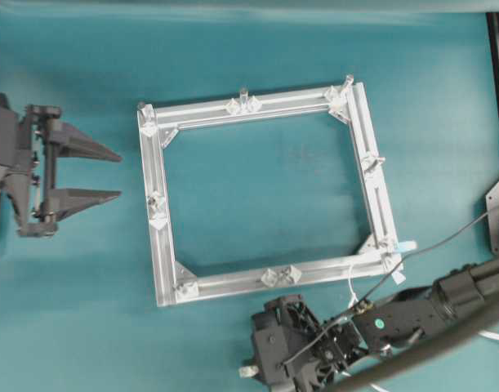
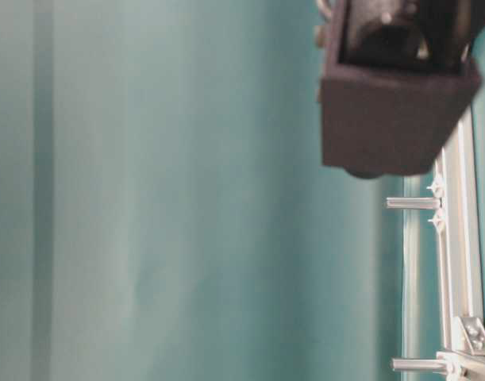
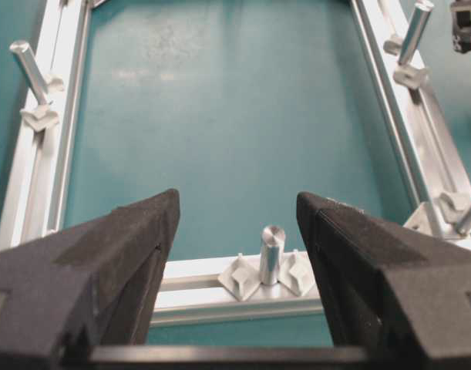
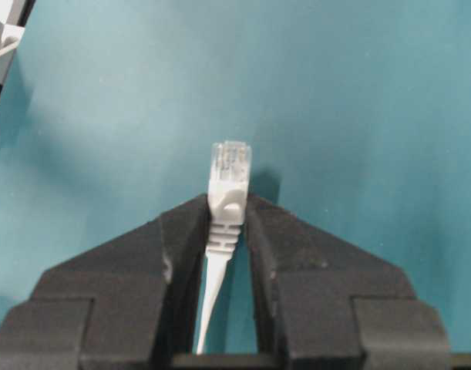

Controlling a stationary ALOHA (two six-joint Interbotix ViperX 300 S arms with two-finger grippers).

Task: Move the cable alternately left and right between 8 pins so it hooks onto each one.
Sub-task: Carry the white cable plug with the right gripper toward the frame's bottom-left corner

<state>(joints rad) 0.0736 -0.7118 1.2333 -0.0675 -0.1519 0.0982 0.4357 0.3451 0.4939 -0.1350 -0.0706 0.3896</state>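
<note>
Below frame (image 1: 257,286), right pincer (image 4: 227,212) clamps cable (image 4: 223,223) plug; left pincer (image 1: 110,174) spread wide

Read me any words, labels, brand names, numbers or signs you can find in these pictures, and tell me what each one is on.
No text can be read in any view.
The aluminium frame and its pins: bare metal, no markings.
The cable plug: plain white and clear, no print.
The left claw and right claw: plain black, no label.
The green dot on the right arm: a plain spot, no text.
</note>
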